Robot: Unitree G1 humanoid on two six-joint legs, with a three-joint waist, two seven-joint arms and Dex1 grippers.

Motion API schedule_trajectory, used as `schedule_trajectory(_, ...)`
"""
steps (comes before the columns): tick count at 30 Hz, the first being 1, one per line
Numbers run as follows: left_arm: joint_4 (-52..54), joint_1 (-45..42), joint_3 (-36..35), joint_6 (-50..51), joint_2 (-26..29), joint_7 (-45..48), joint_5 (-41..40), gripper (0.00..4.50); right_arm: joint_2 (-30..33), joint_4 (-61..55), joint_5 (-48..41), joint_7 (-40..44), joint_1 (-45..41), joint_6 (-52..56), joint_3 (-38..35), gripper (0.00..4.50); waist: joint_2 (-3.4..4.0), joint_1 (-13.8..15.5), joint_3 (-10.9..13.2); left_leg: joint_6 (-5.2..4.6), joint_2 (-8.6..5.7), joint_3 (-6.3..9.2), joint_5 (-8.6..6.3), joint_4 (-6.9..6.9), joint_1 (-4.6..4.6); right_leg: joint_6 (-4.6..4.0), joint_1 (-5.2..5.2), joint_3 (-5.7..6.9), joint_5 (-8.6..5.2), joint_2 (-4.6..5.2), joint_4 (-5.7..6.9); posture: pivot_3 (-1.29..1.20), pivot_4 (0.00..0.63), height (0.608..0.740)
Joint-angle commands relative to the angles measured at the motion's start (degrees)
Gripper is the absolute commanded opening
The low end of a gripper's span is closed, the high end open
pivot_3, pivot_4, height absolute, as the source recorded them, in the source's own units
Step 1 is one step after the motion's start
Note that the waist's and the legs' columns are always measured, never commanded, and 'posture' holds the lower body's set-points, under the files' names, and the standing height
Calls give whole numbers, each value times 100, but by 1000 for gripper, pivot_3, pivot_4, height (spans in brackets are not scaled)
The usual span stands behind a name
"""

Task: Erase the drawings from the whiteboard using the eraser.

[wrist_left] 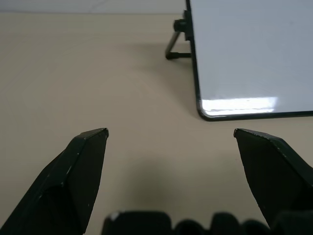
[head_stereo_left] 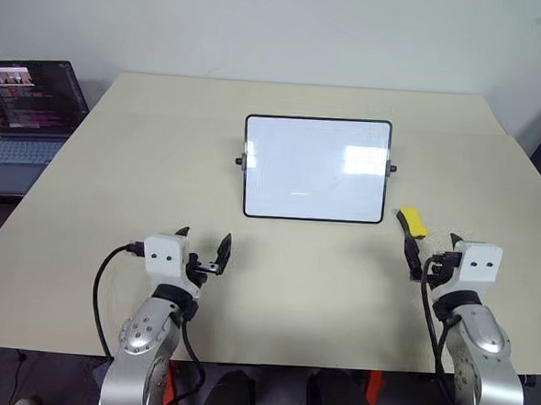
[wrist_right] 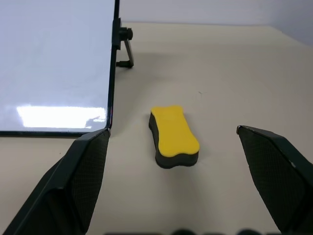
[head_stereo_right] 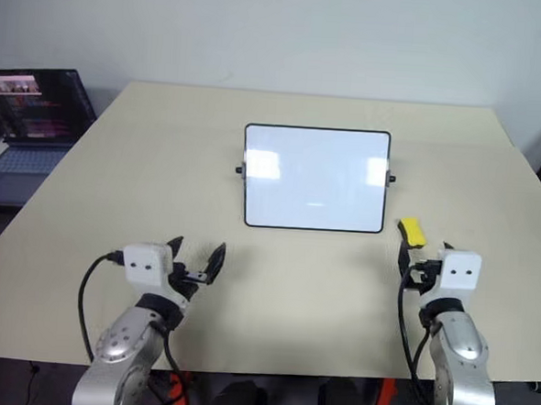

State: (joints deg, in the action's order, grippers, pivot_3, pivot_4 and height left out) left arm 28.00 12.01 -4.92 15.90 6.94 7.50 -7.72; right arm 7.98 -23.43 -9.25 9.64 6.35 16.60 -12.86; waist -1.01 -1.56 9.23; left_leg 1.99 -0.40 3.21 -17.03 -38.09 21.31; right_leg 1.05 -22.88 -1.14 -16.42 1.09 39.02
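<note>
Beige table (head_stereo_left: pixel 145 158), broad bare surface around a whiteboard (head_stereo_left: pixel 315 168) propped at centre. Laptop (head_stereo_left: pixel 25 123), off the table's left edge, appears in the head views. Left claw (head_stereo_left: pixel 203 250) and right claw (wrist_right: pixel 176 196) gape wide, empty. Yellow eraser (wrist_right: pixel 173 134) lies beside the whiteboard's right lower corner, just ahead of the right claw.

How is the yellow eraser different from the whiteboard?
The eraser is a little yellow block with a dark underside; the whiteboard is much bigger, glossy white with a thin black frame. The eraser lies flat on the table, while the whiteboard leans on a stand. Both sit on the table, the eraser by the whiteboard's right corner, and neither is held.
</note>
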Motion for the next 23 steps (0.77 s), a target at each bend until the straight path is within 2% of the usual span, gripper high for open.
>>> schedule_trajectory(1, 367, 32, 178, -229, -166, -184, 124, 4500, -7, -253, -105, 6, 41, -188, 26, 4475, -1, 2, 2, 0, 0, 0, 0, 2, -19, 1, 21, 2, -1, 0, -5, 0, 150, 740)
schedule_trajectory(3, 124, 48, 235, -505, -277, -150, 79, 4500, -174, -292, -103, -96, 47, -296, 154, 4475, -1, 2, 2, -1, -2, 4, -2, 7, -57, 4, 64, 5, -5, 1, -16, 0, 150, 740)
schedule_trajectory(8, -570, 126, 191, -1223, -344, -20, 57, 4500, -143, -184, -93, -131, -81, -435, 139, 4475, -1, -3, 2, -1, -1, 3, -1, 7, -57, 6, 64, 4, -7, -2, -17, 0, 150, 740)
schedule_trajectory(14, -2241, 138, 59, -2686, -312, 353, 16, 4500, -41, -274, -27, -100, 58, -507, 243, 4475, -2, 6, 1, -1, -2, 6, -2, 11, -55, 2, 63, 9, -7, -1, -19, 0, 150, 740)
schedule_trajectory(19, -3743, -358, 105, -3593, -305, 614, 62, 4500, 108, -770, -16, 1, 492, -465, 311, 4475, 39, 44, -24, -2, -4, 8, -1, 12, -59, 8, 69, 11, -11, 0, -20, 0, 150, 740)
schedule_trajectory(23, -4337, -678, 106, -3964, -320, 626, 109, 4500, 210, -1001, -31, 19, 586, -353, 249, 4475, 64, 102, -40, -16, -6, 10, 8, 11, -77, 33, 103, 13, -25, -1, -21, 0, 150, 740)
